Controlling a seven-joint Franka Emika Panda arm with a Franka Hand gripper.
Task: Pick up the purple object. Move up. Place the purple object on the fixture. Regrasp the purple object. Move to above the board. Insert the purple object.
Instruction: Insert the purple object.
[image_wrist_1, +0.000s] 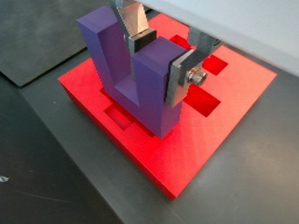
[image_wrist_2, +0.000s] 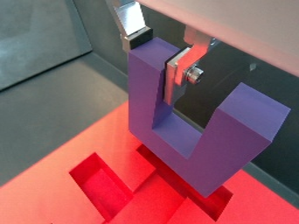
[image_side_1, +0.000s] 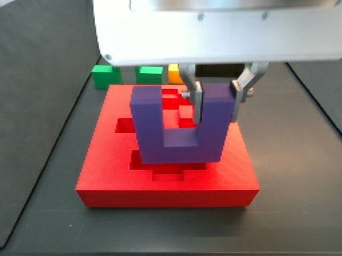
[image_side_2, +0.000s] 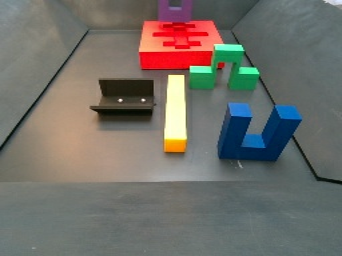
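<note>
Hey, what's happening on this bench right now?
A robot arm's hand holds a purple U-shaped plastic block, its silver fingers closed on one prong. The block is upright over the red slab with recessed cut-outs, apparently about to be inserted. In a side view, a black L-shaped fixture, yellow bar, green arch and blue block lie untouched.

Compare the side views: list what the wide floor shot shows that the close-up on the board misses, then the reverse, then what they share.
Only the wide side view shows the blue block on the floor.

Only the close side view shows the gripper above the board, its fingers clamped on one prong of the purple object.

Both show the board, the purple object over it, and the green block.
</note>
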